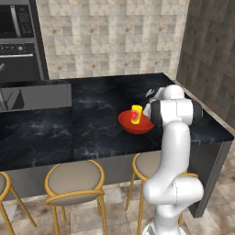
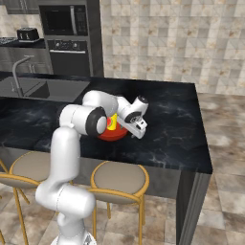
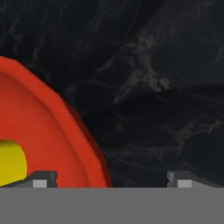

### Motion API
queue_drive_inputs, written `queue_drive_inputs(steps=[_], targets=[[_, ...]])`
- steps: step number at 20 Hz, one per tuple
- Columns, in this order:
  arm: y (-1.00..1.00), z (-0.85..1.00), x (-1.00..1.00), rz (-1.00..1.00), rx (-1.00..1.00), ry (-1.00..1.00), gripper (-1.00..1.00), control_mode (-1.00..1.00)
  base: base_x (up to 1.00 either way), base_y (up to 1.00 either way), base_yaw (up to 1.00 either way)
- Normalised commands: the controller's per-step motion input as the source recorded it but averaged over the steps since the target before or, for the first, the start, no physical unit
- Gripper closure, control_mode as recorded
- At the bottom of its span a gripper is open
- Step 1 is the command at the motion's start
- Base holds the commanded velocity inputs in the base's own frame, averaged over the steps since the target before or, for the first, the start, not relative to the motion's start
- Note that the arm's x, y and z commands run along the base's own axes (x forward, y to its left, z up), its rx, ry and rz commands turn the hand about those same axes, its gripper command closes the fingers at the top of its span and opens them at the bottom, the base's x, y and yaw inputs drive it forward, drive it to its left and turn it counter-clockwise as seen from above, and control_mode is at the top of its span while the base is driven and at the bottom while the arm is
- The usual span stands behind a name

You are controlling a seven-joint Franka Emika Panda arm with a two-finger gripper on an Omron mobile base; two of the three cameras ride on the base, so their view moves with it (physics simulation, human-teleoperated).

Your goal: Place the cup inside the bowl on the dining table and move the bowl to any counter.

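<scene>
small yellow cylindrical cup [image 1: 136, 114] with red mark — upright inside glossy red round bowl [image 1: 136, 125], frame centre, on black white-veined marble dining table [image 1: 92, 124]. two-finger gripper [image 3: 112, 179] — fully open, empty, straddling the bowl's rim.

I looked out over a kitchen walled in beige patchwork tile [image 1: 114, 36], with a darker brown tiled wall [image 1: 209, 55] closing off the right side. The floor [image 2: 225, 143] was mottled beige stone tile. Round beige-cushioned stools with yellow frames [image 1: 75, 181] stood in a row along the near edge. A black built-in oven and microwave stack [image 2: 67, 36] filled the far left, beside a sunken grey sink [image 2: 45, 88] with a curved faucet [image 2: 16, 72].
</scene>
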Motion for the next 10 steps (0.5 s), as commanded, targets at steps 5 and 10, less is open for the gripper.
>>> queue_drive_inputs(steps=[5,10], targets=[[0.12,-0.02,0.01,0.0,0.0,0.01,-1.0,-1.0,0.0,0.0,0.0],[0.0,0.0,0.0,0.0,0.0,0.0,-1.0,-1.0,0.0,0.0,0.0]])
